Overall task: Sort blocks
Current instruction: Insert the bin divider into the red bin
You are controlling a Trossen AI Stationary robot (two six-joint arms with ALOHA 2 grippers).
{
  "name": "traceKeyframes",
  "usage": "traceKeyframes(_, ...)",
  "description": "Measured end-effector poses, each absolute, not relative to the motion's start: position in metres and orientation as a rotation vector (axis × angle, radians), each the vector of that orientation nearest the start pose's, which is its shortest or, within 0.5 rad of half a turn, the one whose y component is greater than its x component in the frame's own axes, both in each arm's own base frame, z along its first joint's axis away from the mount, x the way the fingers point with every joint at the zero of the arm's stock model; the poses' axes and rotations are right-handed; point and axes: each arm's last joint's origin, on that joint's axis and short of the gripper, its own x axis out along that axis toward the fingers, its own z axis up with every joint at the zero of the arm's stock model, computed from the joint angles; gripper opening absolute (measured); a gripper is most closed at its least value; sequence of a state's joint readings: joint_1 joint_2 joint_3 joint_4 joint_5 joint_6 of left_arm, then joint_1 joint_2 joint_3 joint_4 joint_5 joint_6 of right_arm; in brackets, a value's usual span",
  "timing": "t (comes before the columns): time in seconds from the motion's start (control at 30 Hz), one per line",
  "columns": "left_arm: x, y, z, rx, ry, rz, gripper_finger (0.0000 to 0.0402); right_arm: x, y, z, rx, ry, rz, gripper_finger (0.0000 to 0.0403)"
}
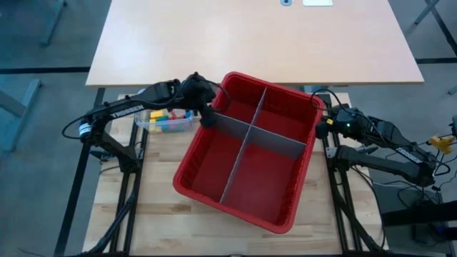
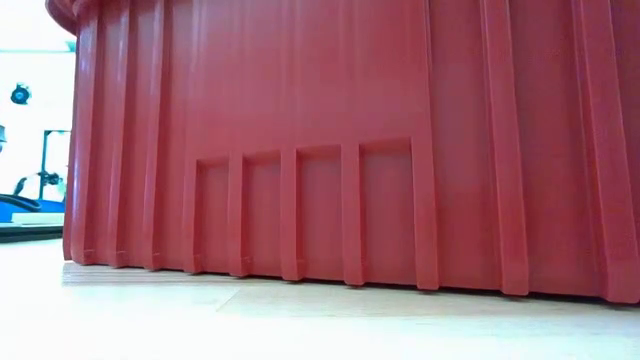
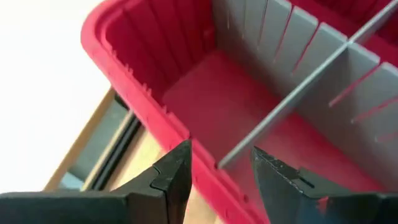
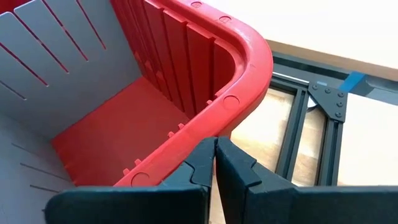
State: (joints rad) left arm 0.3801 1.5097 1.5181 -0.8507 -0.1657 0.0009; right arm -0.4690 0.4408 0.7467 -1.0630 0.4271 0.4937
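Observation:
Several small blocks, yellow, green, blue and red, lie in a clear tub to the left of a red bin. Grey dividers split the bin into compartments, and no block shows in them. My left gripper hangs open over the bin's left rim, near the far left compartment, with nothing between its fingers. My right gripper is shut at the bin's right corner, outside the rim. My right gripper's shut fingertips stand right against the outer side of the bin's rim, below the right corner. I cannot tell whether they touch it.
The bin's ribbed wall fills the low view and rests on the wooden tabletop. A larger pale table stands beyond the far edge. Dark frame rails run down both sides of the work table.

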Motion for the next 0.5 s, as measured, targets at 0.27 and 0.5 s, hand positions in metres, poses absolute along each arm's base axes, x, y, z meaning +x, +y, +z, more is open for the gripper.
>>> traceKeyframes(0.27,0.281,0.116,0.354,-0.194,0.887,0.468,0.0176,0.053,-0.04,0.283,0.446,0.559,-1.025,0.0)
traceKeyframes(0.5,0.254,0.106,0.346,-0.271,0.802,0.508,0.0184,0.053,-0.04,0.283,0.446,0.559,-1.025,0.0)
